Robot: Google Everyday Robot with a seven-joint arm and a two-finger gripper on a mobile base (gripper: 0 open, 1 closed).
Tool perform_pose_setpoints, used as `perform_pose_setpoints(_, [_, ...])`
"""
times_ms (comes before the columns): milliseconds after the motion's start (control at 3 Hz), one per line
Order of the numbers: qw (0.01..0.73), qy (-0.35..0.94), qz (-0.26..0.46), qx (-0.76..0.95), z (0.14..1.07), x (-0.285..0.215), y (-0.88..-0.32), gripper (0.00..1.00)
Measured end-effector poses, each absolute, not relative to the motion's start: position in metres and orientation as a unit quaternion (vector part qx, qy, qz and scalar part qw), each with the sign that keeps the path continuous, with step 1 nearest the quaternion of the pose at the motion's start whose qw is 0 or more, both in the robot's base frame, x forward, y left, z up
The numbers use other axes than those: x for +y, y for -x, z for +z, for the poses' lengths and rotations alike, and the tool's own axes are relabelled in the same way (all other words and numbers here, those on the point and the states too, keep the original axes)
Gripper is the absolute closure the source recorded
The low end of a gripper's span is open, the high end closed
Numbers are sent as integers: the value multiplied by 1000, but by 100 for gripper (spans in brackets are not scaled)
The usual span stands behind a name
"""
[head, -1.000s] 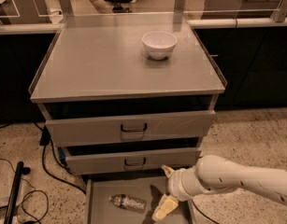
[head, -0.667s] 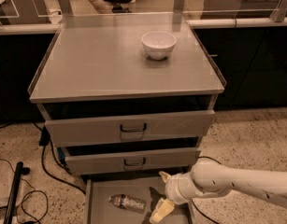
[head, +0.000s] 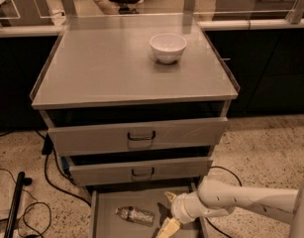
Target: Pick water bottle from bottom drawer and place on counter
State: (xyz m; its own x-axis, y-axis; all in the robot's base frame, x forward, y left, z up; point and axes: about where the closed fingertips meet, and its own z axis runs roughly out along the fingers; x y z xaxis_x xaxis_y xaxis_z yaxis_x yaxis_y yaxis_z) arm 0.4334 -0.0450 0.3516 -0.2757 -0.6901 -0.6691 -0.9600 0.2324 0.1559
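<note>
The water bottle [head: 135, 214] lies on its side on the floor of the open bottom drawer [head: 108, 203], left of centre. My gripper [head: 168, 213] is low over the drawer, just right of the bottle and apart from it. It is open and empty, one yellowish fingertip [head: 170, 197] at the back and one at the front. The white arm reaches in from the right. The grey counter [head: 107, 63] is the cabinet top above, with a white bowl [head: 168, 47] toward its back right.
Two upper drawers with dark loop handles [head: 141, 135] [head: 142, 172] stand slightly pulled out above the bottom drawer. Black cables [head: 52, 177] and a black pole [head: 15, 202] lie on the speckled floor at left. Dark cabinets flank the unit.
My gripper and arm have shifted a little left and down toward the bottle. The bottle has not moved.
</note>
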Motion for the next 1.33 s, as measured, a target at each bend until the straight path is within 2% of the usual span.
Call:
perform_pose_setpoints(333, [249,555,300,735,305,-37,-449,0])
perform_pose_setpoints(667, [243,553,302,738,297,-33,-449,0])
perform_pose_setpoints(1333, [243,521,278,769,244,-24,-450,0])
